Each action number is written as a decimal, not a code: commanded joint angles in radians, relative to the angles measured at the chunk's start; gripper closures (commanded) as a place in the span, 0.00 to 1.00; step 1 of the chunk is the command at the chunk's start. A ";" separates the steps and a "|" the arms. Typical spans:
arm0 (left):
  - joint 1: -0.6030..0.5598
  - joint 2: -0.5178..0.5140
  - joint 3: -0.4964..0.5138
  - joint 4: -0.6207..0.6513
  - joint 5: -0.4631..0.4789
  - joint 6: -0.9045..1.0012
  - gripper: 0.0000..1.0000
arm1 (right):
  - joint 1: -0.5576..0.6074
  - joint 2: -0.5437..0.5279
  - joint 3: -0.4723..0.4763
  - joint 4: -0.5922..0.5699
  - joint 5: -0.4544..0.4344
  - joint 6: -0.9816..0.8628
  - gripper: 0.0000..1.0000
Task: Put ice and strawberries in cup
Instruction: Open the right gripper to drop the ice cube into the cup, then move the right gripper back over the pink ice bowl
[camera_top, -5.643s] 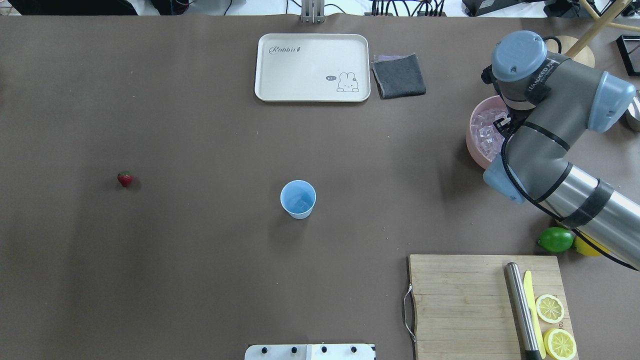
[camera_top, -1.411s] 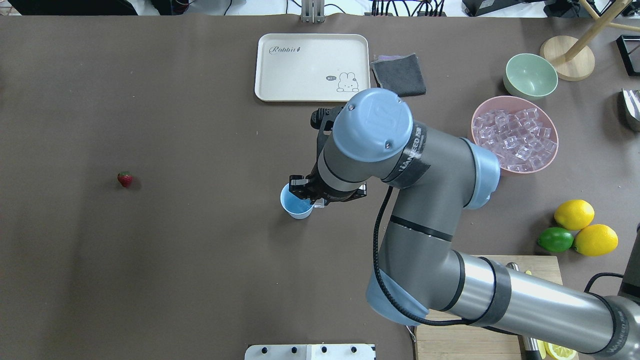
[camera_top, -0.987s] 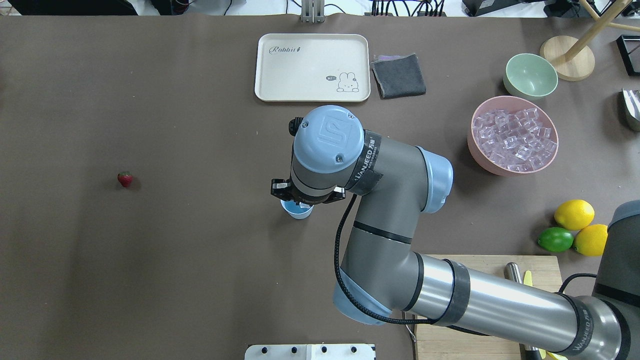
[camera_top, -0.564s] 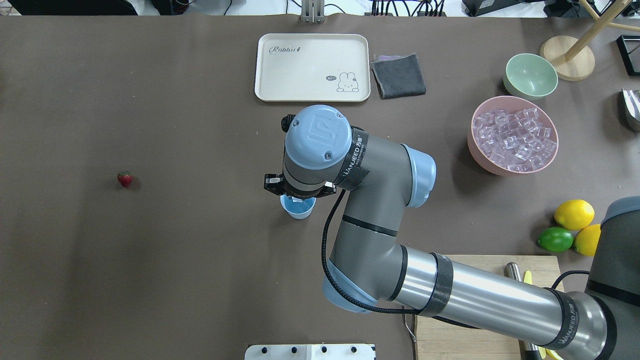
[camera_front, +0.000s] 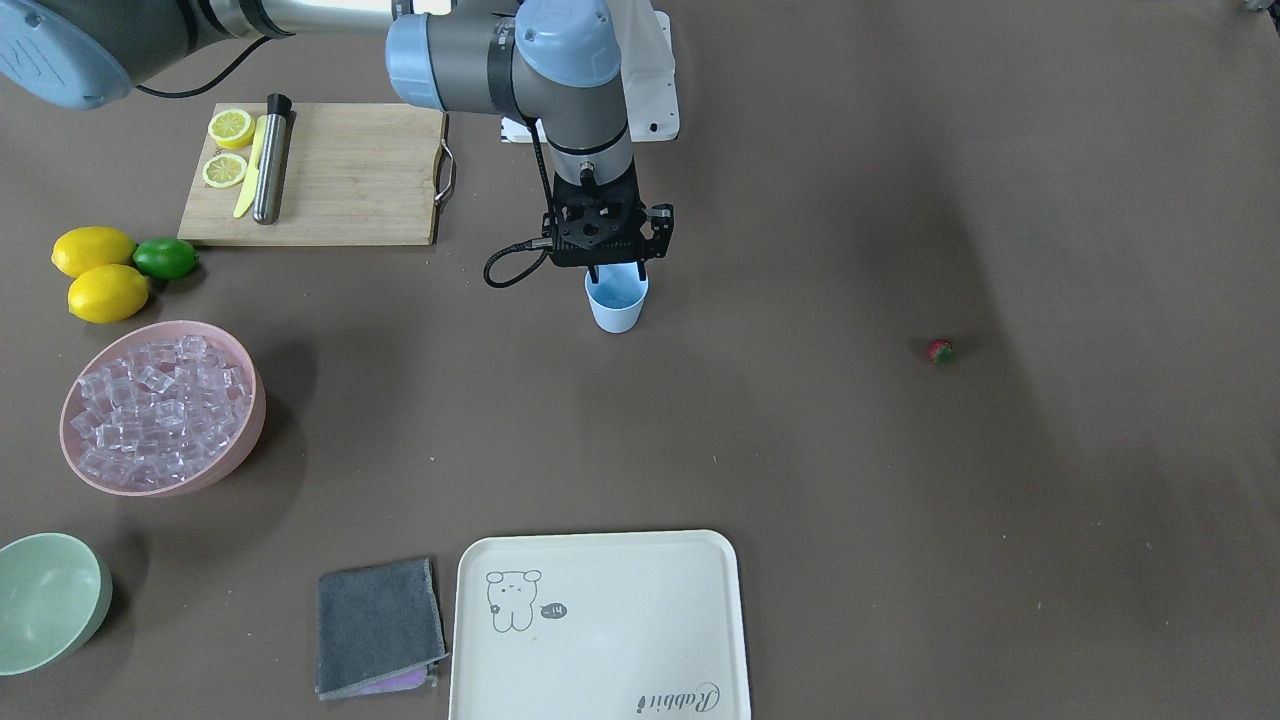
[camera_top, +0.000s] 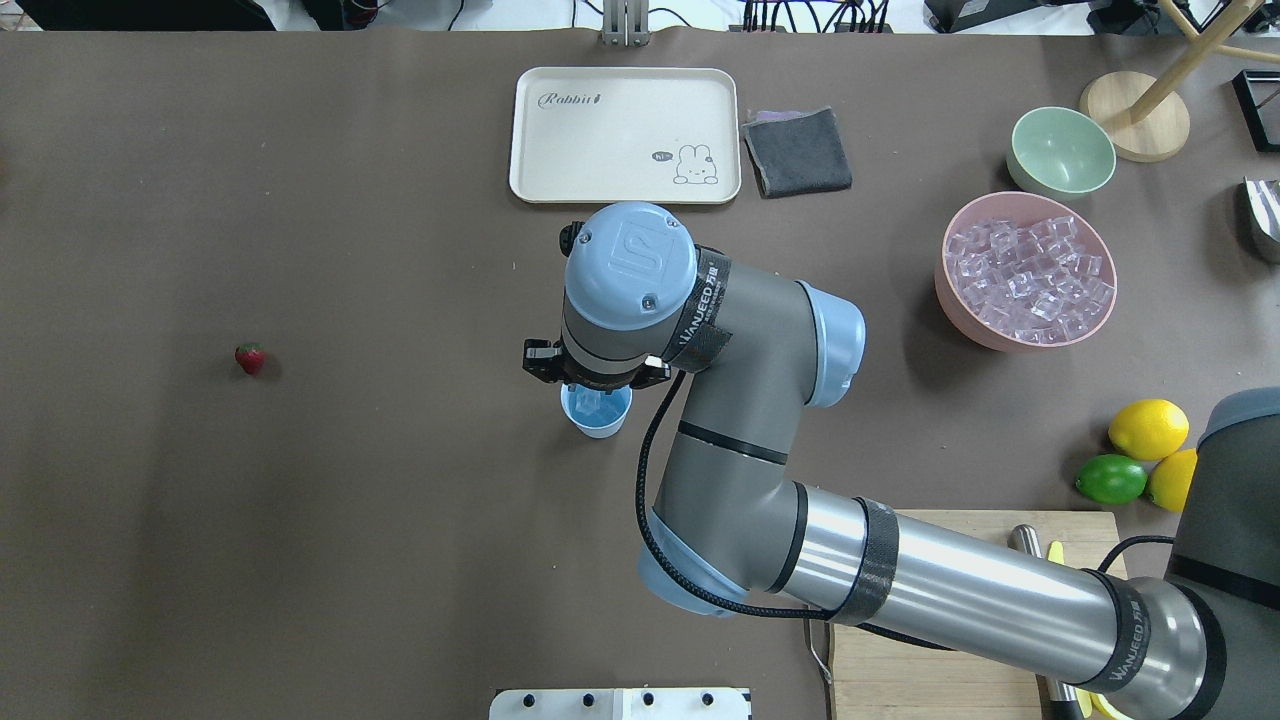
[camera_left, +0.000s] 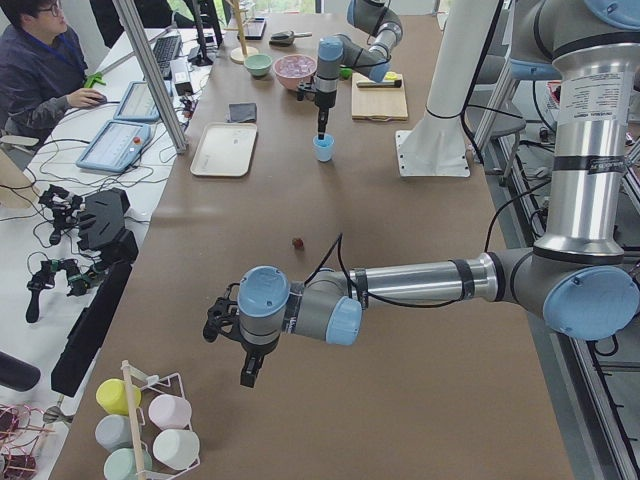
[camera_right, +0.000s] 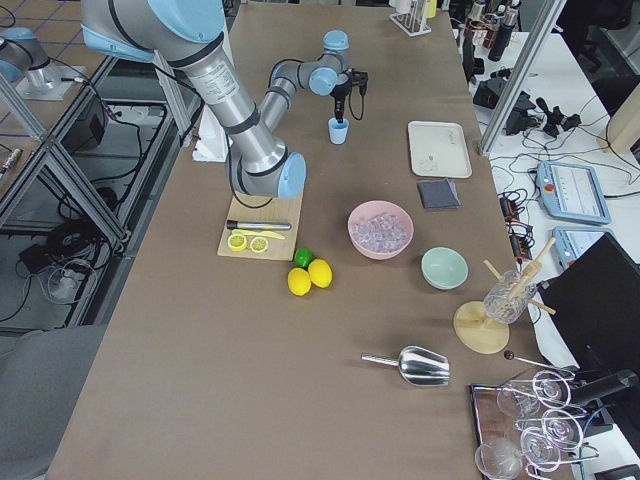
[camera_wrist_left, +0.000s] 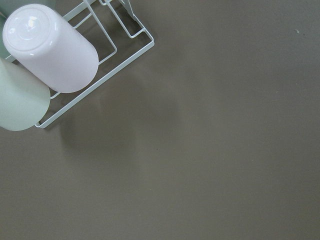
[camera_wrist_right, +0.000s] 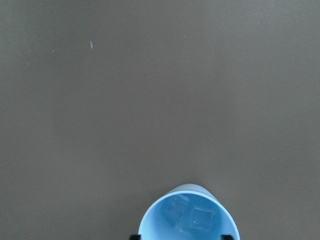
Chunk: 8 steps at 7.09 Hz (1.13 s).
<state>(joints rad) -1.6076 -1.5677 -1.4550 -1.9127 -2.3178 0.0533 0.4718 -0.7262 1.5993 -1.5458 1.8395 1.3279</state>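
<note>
A brown tabletop (camera_top: 380, 520) carries the small light blue plastic cup (camera_front: 615, 308) near its middle. Two small clear ice cubes (camera_wrist_right: 202, 218) lie in the cup's bottom, and the right hand (camera_front: 617, 272) hangs straight above its mouth, jaws standing apart and holding nothing. The tiny red strawberry with a green top (camera_top: 250, 357) lies alone, well apart from the cup on the robot's left side, while the left hand (camera_left: 249, 372) points down near a white wire rack of pastel cups (camera_left: 150, 430), and I cannot tell whether it is released or clenched.
</note>
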 joint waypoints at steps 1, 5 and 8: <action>0.000 0.000 -0.001 0.000 0.000 0.000 0.02 | 0.052 -0.022 0.066 -0.010 0.018 -0.009 0.01; 0.000 -0.002 0.001 0.000 0.000 -0.001 0.02 | 0.321 -0.214 0.209 -0.153 0.150 -0.380 0.01; 0.001 -0.002 -0.005 0.000 -0.002 -0.001 0.02 | 0.459 -0.335 0.185 -0.183 0.109 -0.881 0.01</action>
<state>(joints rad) -1.6063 -1.5683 -1.4575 -1.9129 -2.3188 0.0522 0.8861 -1.0129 1.7990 -1.7274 1.9698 0.6601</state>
